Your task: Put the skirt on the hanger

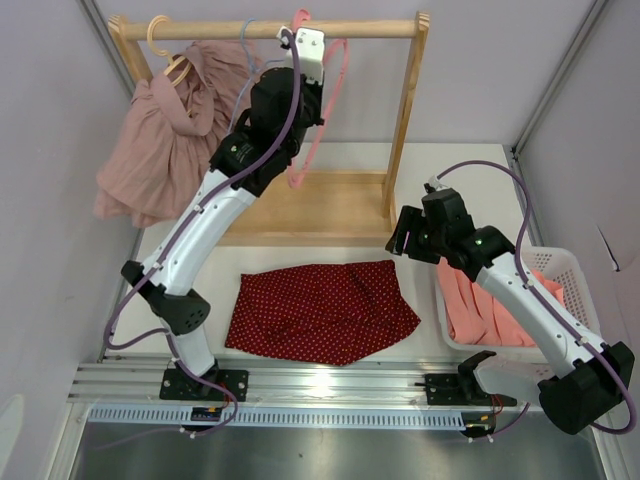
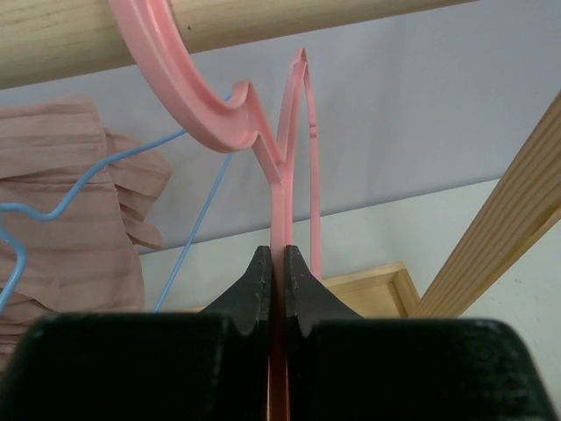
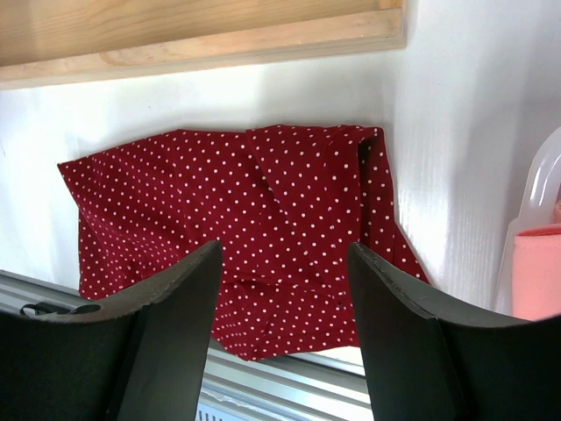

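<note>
Left gripper [image 2: 277,259] pinches the pink hanger [image 2: 279,210] (fetching it, seemingly), next needing a lift off the rail [image 2: 88,35]; right gripper [image 3: 285,250], jaws spread, faces the skirt [image 3: 263,184].

pink hanger [image 2: 215,132] pinched between fingers [image 2: 252,294]

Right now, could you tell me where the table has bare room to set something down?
The widest bare patch lies right of the wooden rack, beyond the right gripper. A narrow strip runs between the rack's base and the red skirt, another between the skirt and the basket. Left of the skirt, the left arm crowds the table.
</note>
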You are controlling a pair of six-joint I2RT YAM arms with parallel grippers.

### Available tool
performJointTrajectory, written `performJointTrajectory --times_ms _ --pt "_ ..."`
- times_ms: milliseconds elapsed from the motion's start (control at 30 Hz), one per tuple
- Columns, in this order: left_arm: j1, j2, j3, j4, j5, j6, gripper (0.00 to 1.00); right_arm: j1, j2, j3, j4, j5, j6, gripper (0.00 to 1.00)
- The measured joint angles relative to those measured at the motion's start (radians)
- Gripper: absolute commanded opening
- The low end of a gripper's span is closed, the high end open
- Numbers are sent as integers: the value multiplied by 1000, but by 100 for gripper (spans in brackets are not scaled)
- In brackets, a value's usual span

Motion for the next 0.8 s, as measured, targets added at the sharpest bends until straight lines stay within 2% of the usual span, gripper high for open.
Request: performJointTrajectory --times_ms 500,800 --pt "46 -109 -35 83 121 6 0 -2 -5 0 0 0 -10 65" --pt "57 -195 -199 86 259 32 0 -3 -19 0 0 0 -10 65"
